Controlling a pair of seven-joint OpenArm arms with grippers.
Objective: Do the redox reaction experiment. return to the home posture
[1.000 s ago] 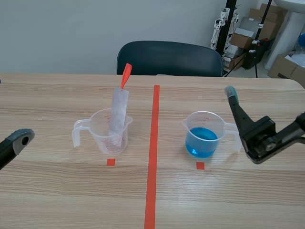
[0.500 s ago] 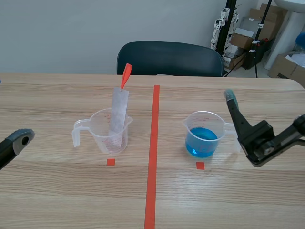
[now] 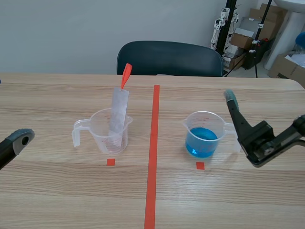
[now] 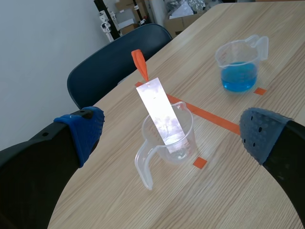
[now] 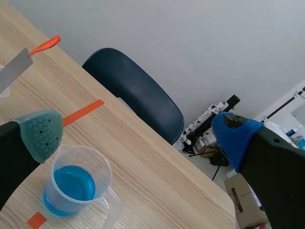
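The clear cup [image 3: 110, 136] was seen standing on the tabletop [image 3: 57, 191] to the left of the long tape line [image 3: 152, 157], just behind a small square mark [image 3: 110, 162]. The cup of blue liquid [image 3: 205, 136] was set likewise behind a second square mark [image 3: 200, 165] on the other side, and the marks were judged to fix each cup's place. A pale metal strip [image 3: 117, 112] with an orange tab [image 3: 126, 75] at its top was leant inside the clear cup, propped against the rim so that it stood up without being held. Whether any liquid lay around its foot could not be told. The left jaws were spread wide with nothing held between them, and the left arm [image 3: 12, 142] was raised high at the tabletop's side, well apart from the clear cup. The right jaws were likewise wide open and empty, with the right arm [image 3: 267, 140] raised just beside the cup of blue liquid but not touching it. With both cups standing free, only the withdrawal to the home posture was judged outstanding.
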